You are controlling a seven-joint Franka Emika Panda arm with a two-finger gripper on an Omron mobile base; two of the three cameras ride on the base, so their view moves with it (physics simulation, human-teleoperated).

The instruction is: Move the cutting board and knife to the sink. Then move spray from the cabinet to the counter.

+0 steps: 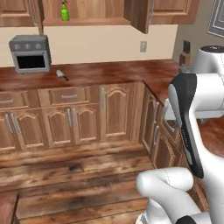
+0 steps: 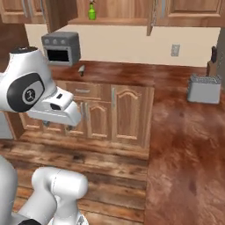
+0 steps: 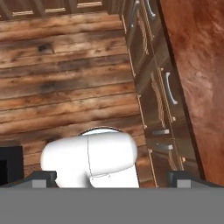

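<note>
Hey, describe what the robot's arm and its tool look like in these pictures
The arm is made of glossy white rounded shells with dark charcoal bands and caps at the joints. One round dark joint cap in the right base view carries a small white mark. No loose cables show. The tool has two small dark grey squarish finger tips.

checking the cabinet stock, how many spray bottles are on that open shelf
1: a green spray standing on the shelf of the open cabinet, above the toaster oven. More could be hidden behind the doors.
</note>
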